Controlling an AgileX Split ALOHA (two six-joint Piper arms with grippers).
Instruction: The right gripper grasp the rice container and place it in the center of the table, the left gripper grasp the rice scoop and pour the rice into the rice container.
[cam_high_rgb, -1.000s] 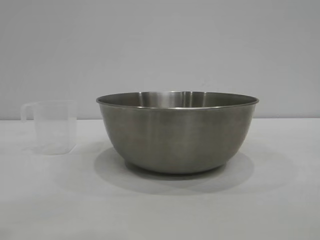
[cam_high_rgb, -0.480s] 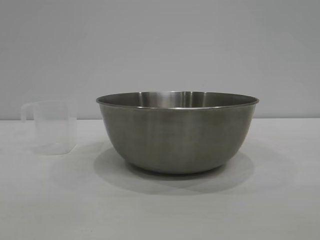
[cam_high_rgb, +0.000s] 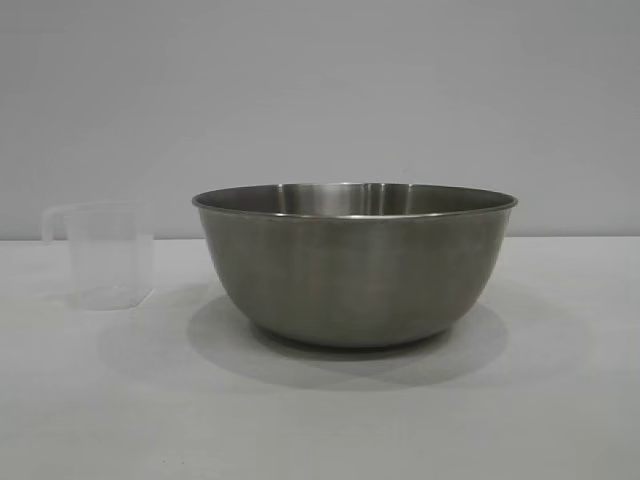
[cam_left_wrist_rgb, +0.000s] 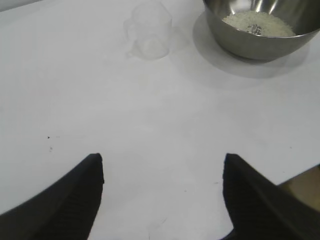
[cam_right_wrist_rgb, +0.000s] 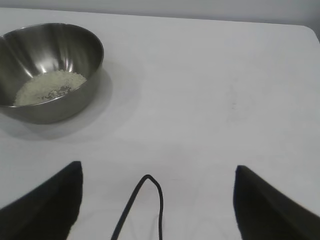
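Observation:
The steel rice container (cam_high_rgb: 355, 265) stands upright in the middle of the white table (cam_high_rgb: 320, 430). It also shows in the left wrist view (cam_left_wrist_rgb: 260, 27) and the right wrist view (cam_right_wrist_rgb: 47, 70), with off-white rice (cam_right_wrist_rgb: 47, 86) lying in its bottom. The translucent rice scoop (cam_high_rgb: 105, 255) stands upright to the container's left, apart from it, and looks empty in the left wrist view (cam_left_wrist_rgb: 148, 31). My left gripper (cam_left_wrist_rgb: 162, 162) is open and empty, well back from the scoop. My right gripper (cam_right_wrist_rgb: 157, 172) is open and empty, away from the container.
A thin black cable loop (cam_right_wrist_rgb: 145, 202) lies between the right gripper's fingers. The table's edge shows in the left wrist view (cam_left_wrist_rgb: 300, 175). A plain grey wall (cam_high_rgb: 320, 90) stands behind the table.

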